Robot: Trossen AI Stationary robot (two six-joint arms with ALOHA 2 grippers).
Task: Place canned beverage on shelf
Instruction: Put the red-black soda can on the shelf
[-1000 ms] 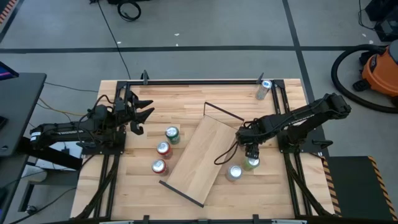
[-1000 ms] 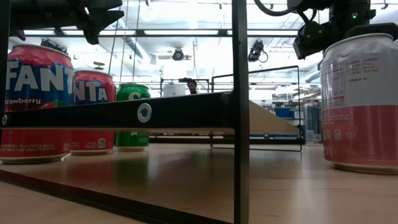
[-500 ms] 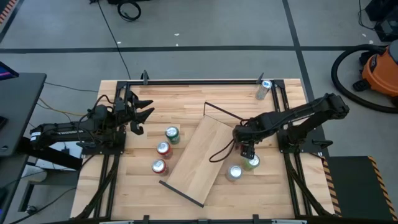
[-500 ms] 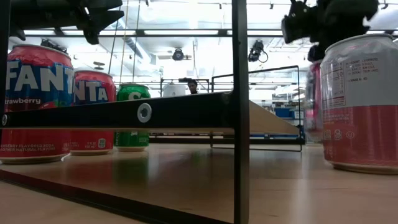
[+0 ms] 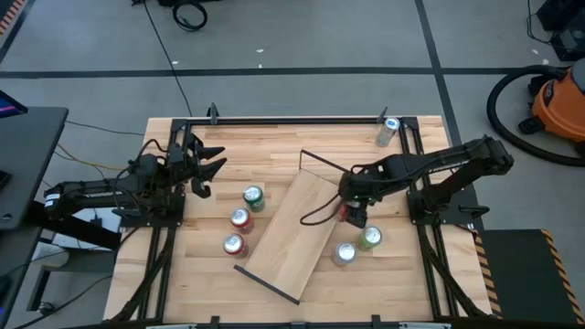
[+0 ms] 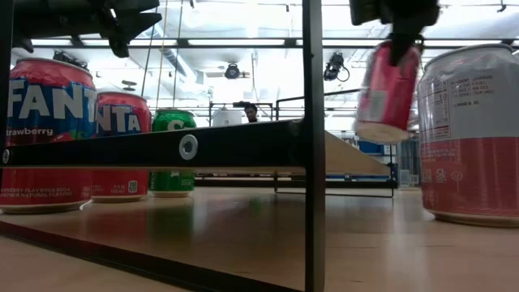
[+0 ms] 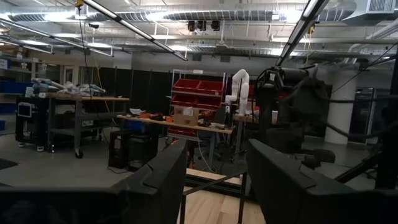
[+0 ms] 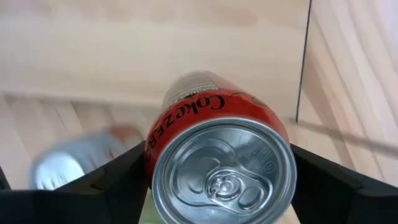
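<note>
The right gripper (image 5: 352, 211) had its jaws pinching a red Coke can (image 6: 387, 81), lifted off the tabletop (image 5: 274, 151) just right of the shelf (image 5: 292, 233); the left gripper (image 5: 208, 164) waited spread, far left.

My desk (image 5: 274, 151) is pale wood planks, edged by a black frame rail (image 5: 292, 119). Off its right far corner, on the grey floor, stands an orange vacuum cleaner (image 5: 559, 102) with a dark hose (image 5: 501, 91) looped beside it. A black cable (image 5: 164, 55) runs over the floor beyond the desk. A dark side table (image 5: 27, 137) stands to my left. Across the room I see red bins (image 7: 202, 93) above a workbench (image 7: 168, 122), a white robot arm (image 7: 239, 84), and a person (image 6: 250, 112) far off.
</note>
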